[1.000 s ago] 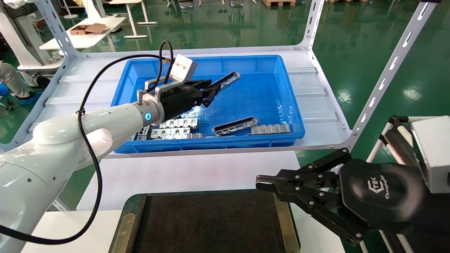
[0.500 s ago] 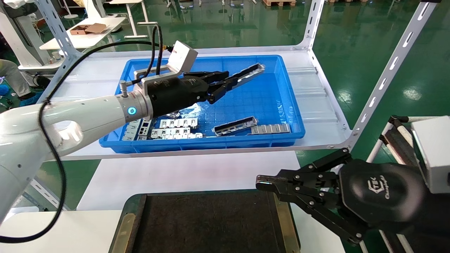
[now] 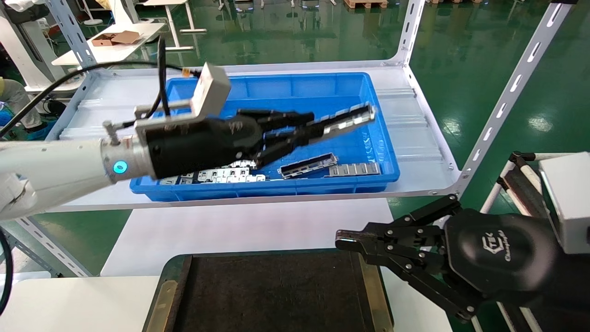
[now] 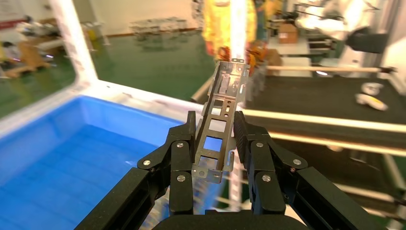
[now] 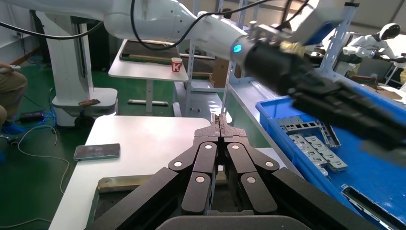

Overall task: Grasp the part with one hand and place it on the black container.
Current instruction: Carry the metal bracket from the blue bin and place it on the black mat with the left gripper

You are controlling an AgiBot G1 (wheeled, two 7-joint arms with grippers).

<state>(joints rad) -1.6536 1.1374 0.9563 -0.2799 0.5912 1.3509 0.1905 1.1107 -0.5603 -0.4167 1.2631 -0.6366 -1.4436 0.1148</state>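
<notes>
My left gripper (image 3: 302,129) is shut on one part (image 3: 348,121), a long silver-grey channel bar, and holds it in the air above the blue bin (image 3: 389,152). In the left wrist view the part (image 4: 222,108) sticks out forward from between the fingers (image 4: 184,143), gripped near its end. Another channel part (image 3: 308,165) lies on the bin floor. The black container (image 3: 272,295), a matte dark tray with brass side strips, lies at the front below. My right gripper (image 3: 343,240) is shut and empty, parked by the tray's right far corner; it also shows in the right wrist view (image 5: 220,125).
Flat silver plates with square holes (image 3: 230,168) lie in the bin's front left, another plate (image 3: 355,169) at its front right. White shelf uprights (image 3: 507,99) stand on the right. A white table (image 3: 239,228) lies between bin and tray.
My left arm has lifted and drawn back toward me, carrying the part rightward over the bin. The right arm has not moved.
</notes>
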